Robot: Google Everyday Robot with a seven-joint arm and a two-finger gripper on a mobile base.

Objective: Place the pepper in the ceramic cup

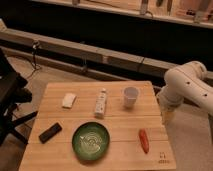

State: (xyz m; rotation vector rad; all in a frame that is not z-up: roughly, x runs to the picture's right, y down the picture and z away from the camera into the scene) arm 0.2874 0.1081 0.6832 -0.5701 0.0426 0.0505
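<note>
Probably light, smooth and slightly yielding, the pepper point(144, 140) wants a gentle mid-body pinch, while the gripper point(167, 117) hangs beside the table point(60, 150), its state impossible to tell.

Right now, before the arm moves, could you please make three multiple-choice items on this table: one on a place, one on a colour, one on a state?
1. Where does the pepper lie?
A. in the ceramic cup
B. on the table, right of the bowl
C. on the floor

2. What colour is the bowl?
A. green
B. blue
C. yellow

3. How does the gripper stand to the pepper?
A. it holds the pepper over the cup
B. it presses the pepper into the bowl
C. it hangs beside the table's right edge, apart from the pepper

Answers:
1 B: the pepper lies on the bare wood near the front right corner.
2 A: the bowl is green on its inside and its rim.
3 C: the gripper is off the right edge, and the pepper lies alone on the table.
</note>
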